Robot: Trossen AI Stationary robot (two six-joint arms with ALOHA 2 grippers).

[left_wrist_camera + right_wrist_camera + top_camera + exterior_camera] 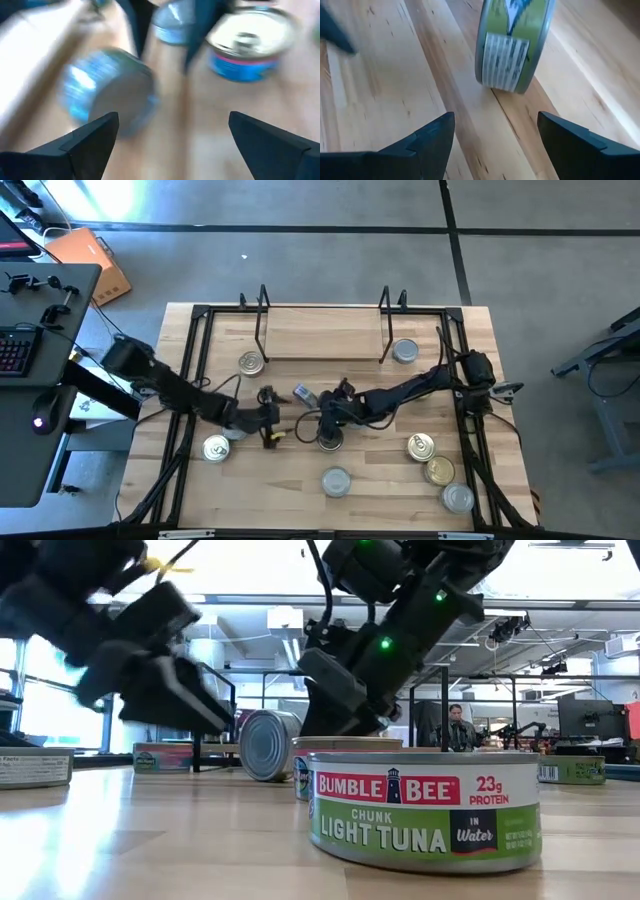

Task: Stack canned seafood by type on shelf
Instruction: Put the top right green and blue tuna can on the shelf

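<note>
From above, you had both dark arms meeting mid-table: your left gripper [268, 425] hovered with its jaws spread and nothing between them, and your right gripper [331, 428] stood over a squat round tin [330, 442], jaws spread too. The low light-wood shelf with thin black uprights [322, 338] sat at the far edge of the wooden tabletop [380, 480] and carried no tins; a silver-topped tin [405, 352] lay just right of it, another silver-topped tin [250, 363] near its left upright, and others were scattered along the near side.

At table height, a green-labelled light tuna tin [425, 810] filled your foreground, with a silver tin tipped on its side [268, 744] behind it.

Your left wrist camera showed blurred tins past wide-apart fingers [85, 145].

Your right wrist camera showed a green-labelled tin [514, 45] standing free beyond the open fingers [427, 140], untouched.
</note>
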